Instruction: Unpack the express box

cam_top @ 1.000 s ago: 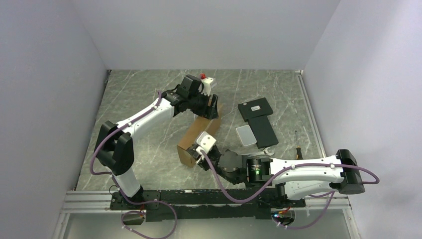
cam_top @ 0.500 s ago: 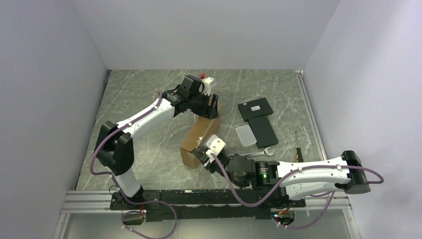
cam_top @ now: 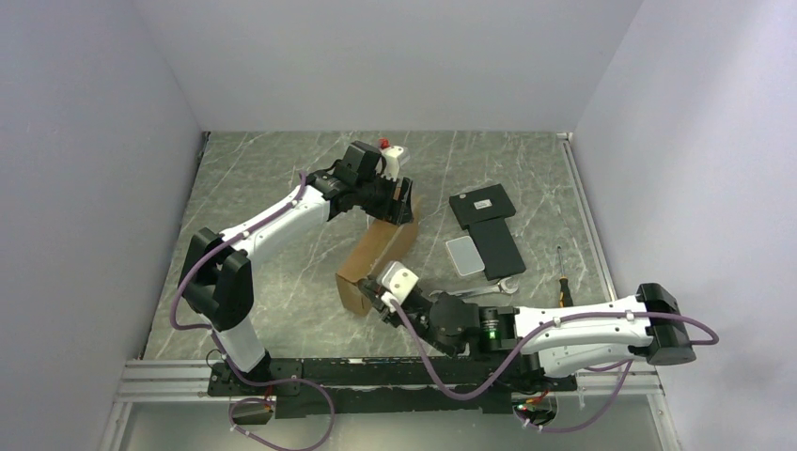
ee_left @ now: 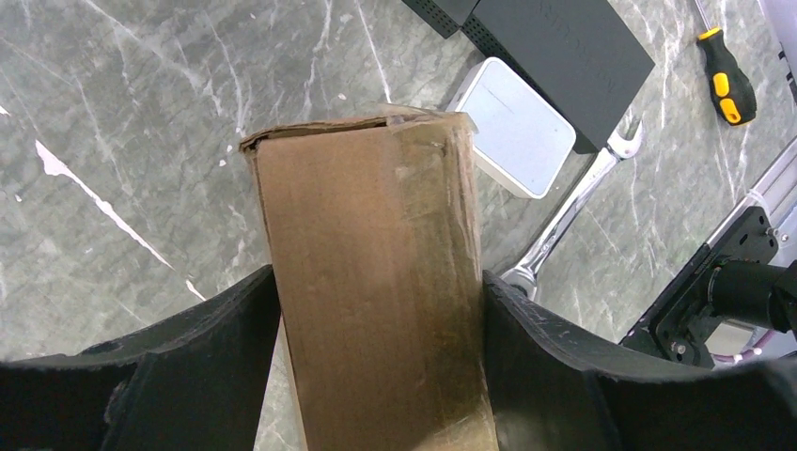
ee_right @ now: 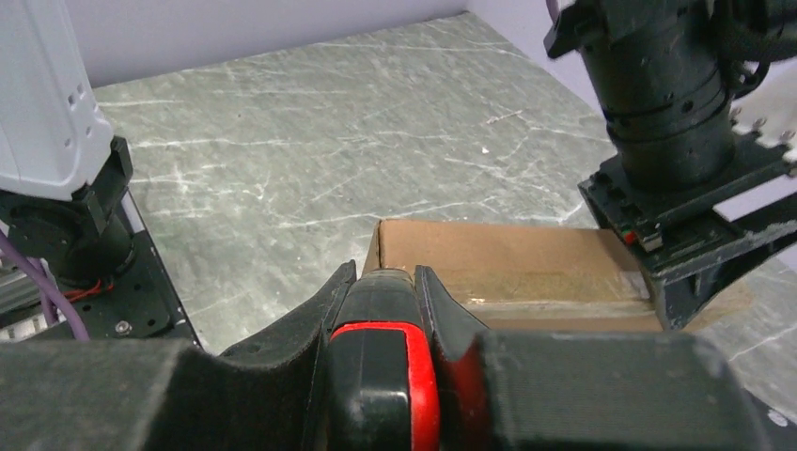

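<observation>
The express box [cam_top: 376, 252], a brown cardboard carton with clear tape, stands on its long edge in the middle of the table. My left gripper [cam_top: 399, 202] clamps its far end, one finger on each broad face; in the left wrist view the box [ee_left: 376, 235] fills the gap between the black fingers [ee_left: 216, 357]. My right gripper [cam_top: 378, 301] sits at the box's near end, shut on a black-and-red tool handle [ee_right: 381, 366]. The handle's tip lies against the box's near corner [ee_right: 489, 258]. Any blade is hidden.
To the right of the box lie two black flat boxes [cam_top: 481, 205] [cam_top: 498, 246], a small white case [cam_top: 464, 255], a wrench [cam_top: 493, 288] and a yellow-handled screwdriver [cam_top: 562, 274]. Grey walls enclose the table on three sides.
My right gripper, holding the tool, swung a little right along the box's near end, then came back left. The left arm and box stayed almost still.
</observation>
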`<control>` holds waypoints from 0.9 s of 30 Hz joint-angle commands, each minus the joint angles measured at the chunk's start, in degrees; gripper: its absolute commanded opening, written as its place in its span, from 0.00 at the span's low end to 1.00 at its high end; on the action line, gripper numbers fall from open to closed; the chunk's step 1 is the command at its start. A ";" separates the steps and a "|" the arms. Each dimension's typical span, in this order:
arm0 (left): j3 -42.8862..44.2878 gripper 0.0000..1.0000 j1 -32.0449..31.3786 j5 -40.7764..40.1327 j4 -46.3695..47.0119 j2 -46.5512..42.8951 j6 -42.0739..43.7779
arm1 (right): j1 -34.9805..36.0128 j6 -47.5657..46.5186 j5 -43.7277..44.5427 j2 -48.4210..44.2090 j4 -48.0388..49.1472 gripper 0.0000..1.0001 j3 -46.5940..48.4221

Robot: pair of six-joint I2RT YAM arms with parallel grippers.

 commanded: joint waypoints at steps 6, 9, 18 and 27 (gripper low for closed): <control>-0.52 0.71 -0.78 -0.41 -2.81 1.73 6.52 | -0.70 -4.00 8.14 3.76 -7.39 0.00 24.55; -0.23 0.71 -1.21 -1.13 -3.57 1.74 7.10 | -0.38 -2.97 9.15 3.77 -13.86 0.00 29.84; -0.94 0.71 -1.59 4.32 -3.94 -0.22 17.20 | 0.10 -3.43 21.89 -22.65 -14.94 0.00 17.58; -8.58 0.71 -1.59 11.01 -7.02 -7.59 33.45 | -3.48 -10.76 38.09 -25.31 -4.65 0.00 12.26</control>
